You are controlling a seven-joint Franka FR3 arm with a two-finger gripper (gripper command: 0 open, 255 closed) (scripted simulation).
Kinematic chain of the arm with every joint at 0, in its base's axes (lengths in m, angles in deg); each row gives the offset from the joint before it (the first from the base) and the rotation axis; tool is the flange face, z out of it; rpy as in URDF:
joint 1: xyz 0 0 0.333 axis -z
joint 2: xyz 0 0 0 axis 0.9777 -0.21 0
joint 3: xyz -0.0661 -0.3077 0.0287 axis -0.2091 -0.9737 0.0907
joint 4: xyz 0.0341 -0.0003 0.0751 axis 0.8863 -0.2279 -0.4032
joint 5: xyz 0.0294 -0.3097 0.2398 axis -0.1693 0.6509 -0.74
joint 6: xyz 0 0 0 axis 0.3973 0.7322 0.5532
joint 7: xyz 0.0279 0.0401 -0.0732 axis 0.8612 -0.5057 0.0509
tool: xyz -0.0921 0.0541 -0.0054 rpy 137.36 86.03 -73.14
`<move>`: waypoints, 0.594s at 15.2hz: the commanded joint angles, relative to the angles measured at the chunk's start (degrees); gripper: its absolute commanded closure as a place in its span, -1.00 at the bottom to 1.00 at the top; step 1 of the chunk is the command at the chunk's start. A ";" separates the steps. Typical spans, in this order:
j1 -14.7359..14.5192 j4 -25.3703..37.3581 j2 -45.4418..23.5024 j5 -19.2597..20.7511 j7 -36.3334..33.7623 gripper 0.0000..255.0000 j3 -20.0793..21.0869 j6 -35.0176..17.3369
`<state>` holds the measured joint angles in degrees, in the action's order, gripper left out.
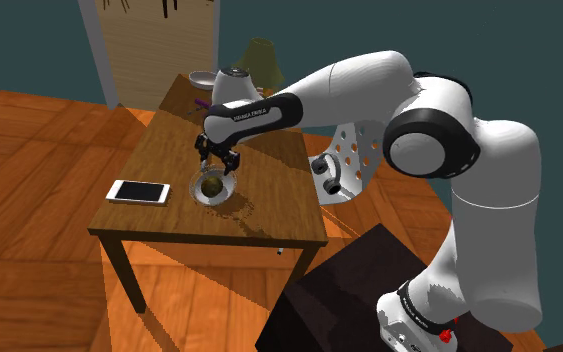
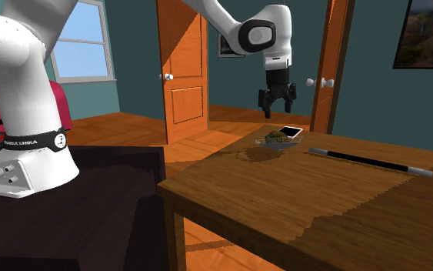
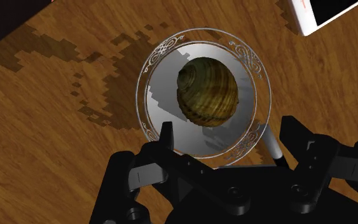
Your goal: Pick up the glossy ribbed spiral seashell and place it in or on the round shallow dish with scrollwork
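My claw is spread wide and pinches nothing; its two black fingers stand apart with only air between them. It hangs straight above the round shallow dish, and the second exterior view shows a gap between the fingertips and the rim. The seashell, olive-brown, ribbed and banded with a slight sheen, lies inside the dish on its pale floor, a little off centre and touching neither finger. Scrollwork runs around the dish's rim. The dish sits on the wooden table, roughly midway across its width and nearer the edge that faces the shoulder camera than the far edge. A white phone with a dark screen lies flat by the table edge at the shoulder view's left, near the dish but apart from it. A slim black rod with silver ends also lies on the table, with one end close beside the dish.
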<state>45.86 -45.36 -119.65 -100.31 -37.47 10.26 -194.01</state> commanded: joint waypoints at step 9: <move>-0.46 -0.24 3.39 0.94 -0.52 -1.00 -0.69 3.07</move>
<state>45.41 -45.58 -116.27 -99.37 -37.98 9.57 -190.95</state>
